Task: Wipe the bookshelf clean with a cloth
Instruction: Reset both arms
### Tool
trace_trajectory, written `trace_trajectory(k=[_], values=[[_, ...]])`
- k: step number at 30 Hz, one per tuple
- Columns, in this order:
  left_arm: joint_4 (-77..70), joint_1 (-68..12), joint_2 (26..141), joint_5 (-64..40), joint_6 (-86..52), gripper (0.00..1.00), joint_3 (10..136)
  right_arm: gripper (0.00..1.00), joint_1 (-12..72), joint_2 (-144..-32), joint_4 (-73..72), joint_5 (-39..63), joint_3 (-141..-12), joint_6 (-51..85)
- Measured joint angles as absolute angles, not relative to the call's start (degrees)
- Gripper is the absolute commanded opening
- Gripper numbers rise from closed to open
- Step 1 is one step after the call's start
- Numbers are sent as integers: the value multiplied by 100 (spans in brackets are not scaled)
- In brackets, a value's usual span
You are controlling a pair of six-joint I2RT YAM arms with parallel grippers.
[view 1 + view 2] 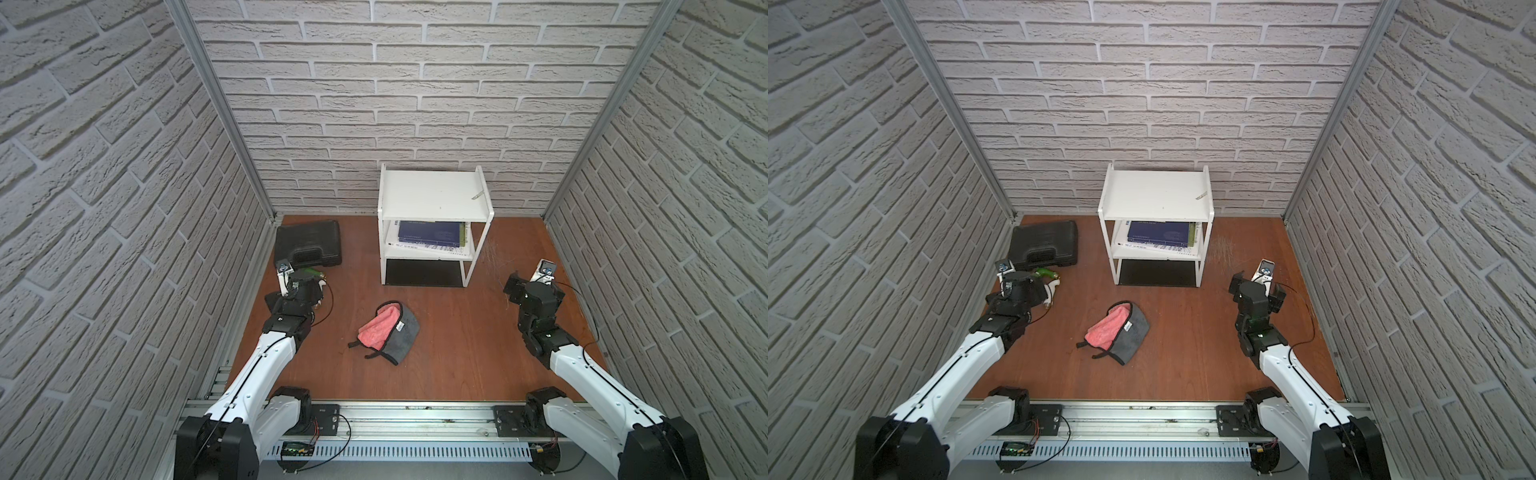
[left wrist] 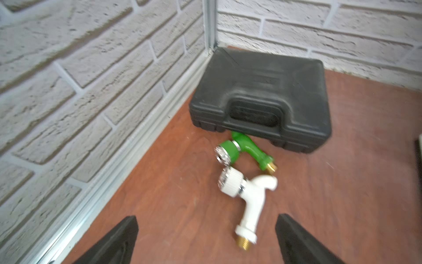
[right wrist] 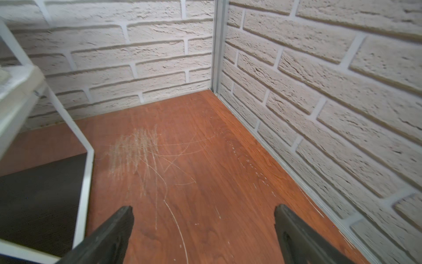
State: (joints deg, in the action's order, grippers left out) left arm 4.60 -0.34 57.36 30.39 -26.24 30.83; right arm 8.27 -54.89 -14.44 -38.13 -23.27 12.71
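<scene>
The white bookshelf (image 1: 434, 195) (image 1: 1156, 193) stands against the back wall in both top views; a small scrap (image 1: 478, 193) lies on its top board. A pink and grey cloth (image 1: 388, 330) (image 1: 1115, 328) lies crumpled on the floor in the middle, apart from both arms. My left gripper (image 2: 206, 219) is open low over the floor at the left, and a white tap (image 2: 251, 194) lies loose just ahead between its fingers. My right gripper (image 3: 203, 209) is open and empty over scratched floor, right of the bookshelf leg (image 3: 85, 182).
A black plastic case (image 1: 307, 245) (image 2: 262, 91) sits in the back left corner with a green tap (image 2: 247, 148) against its front. Books (image 1: 432, 235) lie on the middle shelf, and a dark mat (image 1: 424, 272) lies under the rack. Brick walls close in three sides.
</scene>
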Motion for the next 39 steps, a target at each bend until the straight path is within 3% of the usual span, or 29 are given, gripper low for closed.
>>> trace_trajectory(k=[6, 13, 24, 28, 39], values=[[-1356, 180, 6263, 2838, -1774, 98, 2285, 99, 637, -5979, -1925, -4458, -1804, 1179], [-2620, 174, 7636, 1914, -1002, 98, 2274, 99, 318, -6370, -2655, -4574, -1455, 1212], [-4816, 196, 8624, 1358, -270, 98, 1957, 99, 180, -6722, -4226, -3194, -1033, 856], [-4860, 165, 8947, 1406, -231, 98, 1962, 99, 163, -6952, -4930, -2779, -884, 703], [-5019, 165, 8947, 1546, -257, 98, 2025, 99, 21, -9059, -7008, -869, -816, 150]])
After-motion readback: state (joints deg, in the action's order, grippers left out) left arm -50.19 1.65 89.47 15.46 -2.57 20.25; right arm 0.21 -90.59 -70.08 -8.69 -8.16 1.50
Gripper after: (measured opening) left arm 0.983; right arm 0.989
